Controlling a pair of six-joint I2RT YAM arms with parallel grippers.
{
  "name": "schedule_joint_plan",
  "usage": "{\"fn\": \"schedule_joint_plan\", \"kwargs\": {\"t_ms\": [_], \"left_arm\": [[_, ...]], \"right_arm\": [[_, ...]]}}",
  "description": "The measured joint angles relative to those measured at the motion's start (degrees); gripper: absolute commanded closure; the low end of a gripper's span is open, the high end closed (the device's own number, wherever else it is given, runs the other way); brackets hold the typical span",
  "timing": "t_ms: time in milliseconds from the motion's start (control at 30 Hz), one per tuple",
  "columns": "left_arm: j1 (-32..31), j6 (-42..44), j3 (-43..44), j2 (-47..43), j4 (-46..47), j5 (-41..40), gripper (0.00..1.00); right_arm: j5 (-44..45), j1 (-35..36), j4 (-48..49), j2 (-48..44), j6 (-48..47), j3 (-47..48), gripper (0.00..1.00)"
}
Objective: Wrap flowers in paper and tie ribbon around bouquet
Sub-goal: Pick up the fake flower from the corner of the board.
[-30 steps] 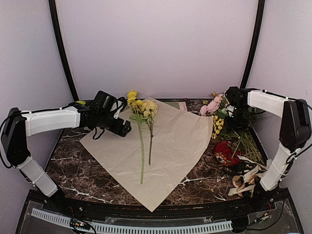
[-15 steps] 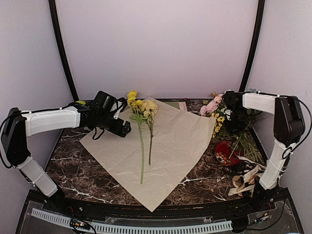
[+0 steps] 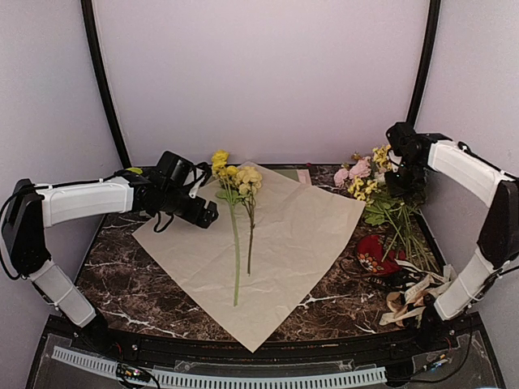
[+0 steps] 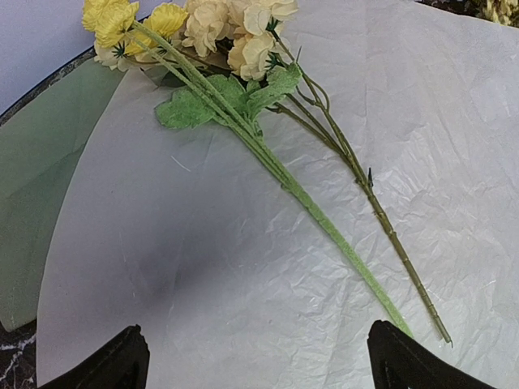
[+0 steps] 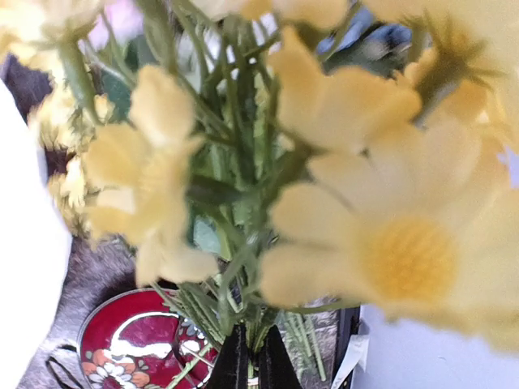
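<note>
The paper (image 3: 284,243) lies flat, beige face up, with two yellow flowers (image 3: 235,182) on it, stalks pointing toward me. My left gripper (image 3: 209,215) hovers open over the paper's left part. In the left wrist view its fingers (image 4: 122,361) stand wide apart below the stalks (image 4: 324,227), touching nothing. My right gripper (image 3: 399,177) is raised at the back right, shut on the stalks of a yellow flower cluster (image 3: 379,154). The right wrist view shows the jaws of that gripper (image 5: 251,356) pinched on green stalks, blossoms (image 5: 389,243) filling the frame. I see no ribbon or bouquet on the paper.
Pink roses (image 3: 354,172) and loose green stalks (image 3: 405,231) lie at the right. A red printed disc (image 3: 375,254) and wide cream ribbons (image 3: 413,296) sit near the right front. A green sheet (image 4: 40,186) pokes out from under the paper.
My right gripper has shut on the yellow flower stalks and lifted them up and to the right, off the pile. The left arm has stayed still.
</note>
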Motion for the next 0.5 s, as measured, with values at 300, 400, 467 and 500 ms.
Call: {"fn": "schedule_joint_plan", "kwargs": {"t_ms": [300, 400, 467, 500], "left_arm": [[0.0, 0.0, 0.0, 0.0, 0.02, 0.0, 0.03], [0.0, 0.0, 0.0, 0.0, 0.0, 0.0, 0.03], [0.0, 0.0, 0.0, 0.0, 0.0, -0.09, 0.03], [0.0, 0.0, 0.0, 0.0, 0.02, -0.11, 0.03]], "right_arm": [[-1.27, 0.0, 3.56, -15.32, 2.45, 3.56, 1.0], [-5.9, -0.04, 7.26, -19.34, 5.22, 3.43, 1.0], [-11.43, 0.07, 12.81, -22.05, 9.05, 1.27, 1.0], [-14.21, 0.39, 16.06, -23.21, 11.28, -0.52, 1.0]]}}
